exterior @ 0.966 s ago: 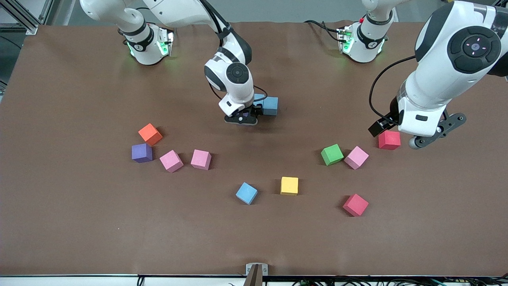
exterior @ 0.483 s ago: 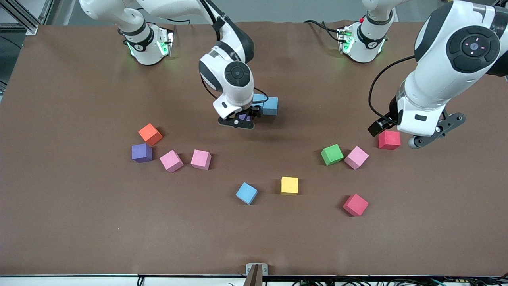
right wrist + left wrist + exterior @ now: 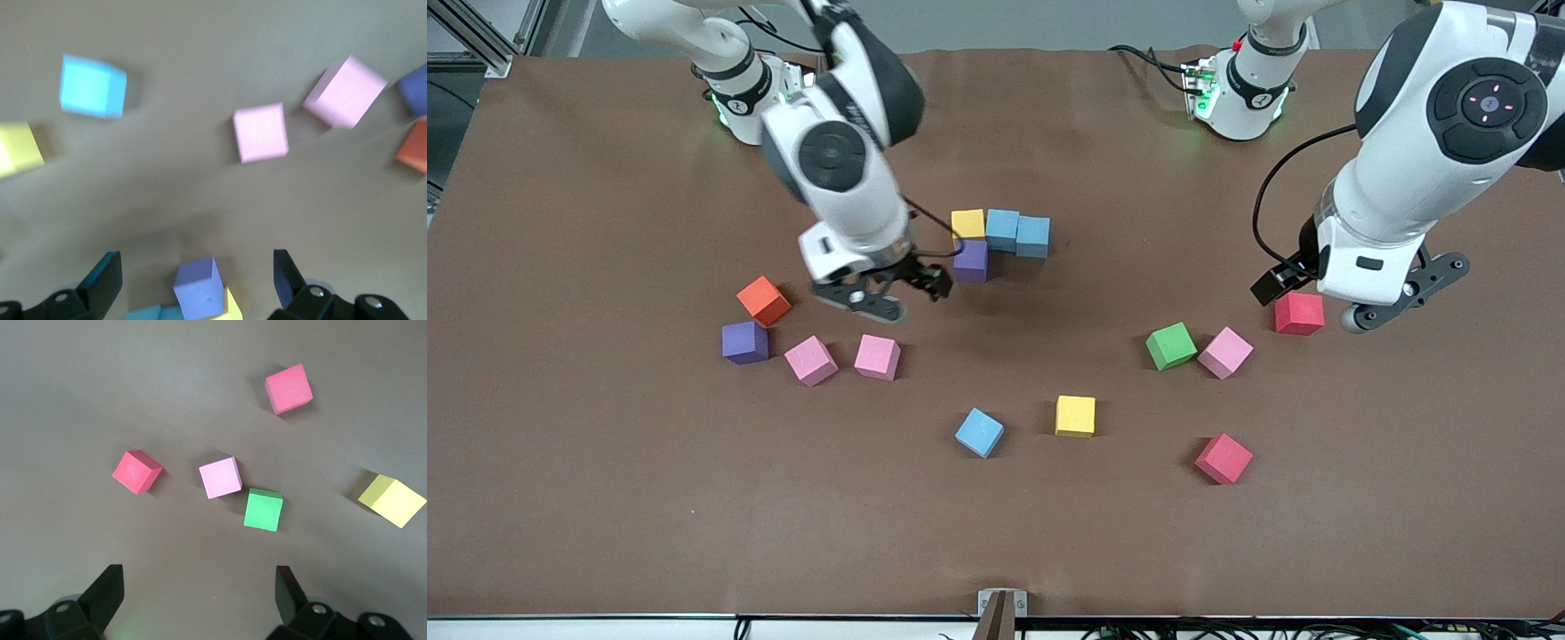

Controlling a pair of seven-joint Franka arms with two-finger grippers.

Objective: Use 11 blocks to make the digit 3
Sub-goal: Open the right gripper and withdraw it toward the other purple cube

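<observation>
On the brown table cover, four matte foam cubes joined: yellow cube, two light blue cubes in a row, purple cube touching the yellow one on the camera side (start of the digit). Right gripper up over bare cover beside that purple cube, jaws spread, empty. Left gripper waiting over the red foam cube, likewise spread and empty. Scattered nearer the camera: green cube, pale pink cube, orange cube. No legible writing.

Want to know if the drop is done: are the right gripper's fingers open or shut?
Open. The right gripper is empty, its fingers spread wide above the small purple foam cube.
</observation>
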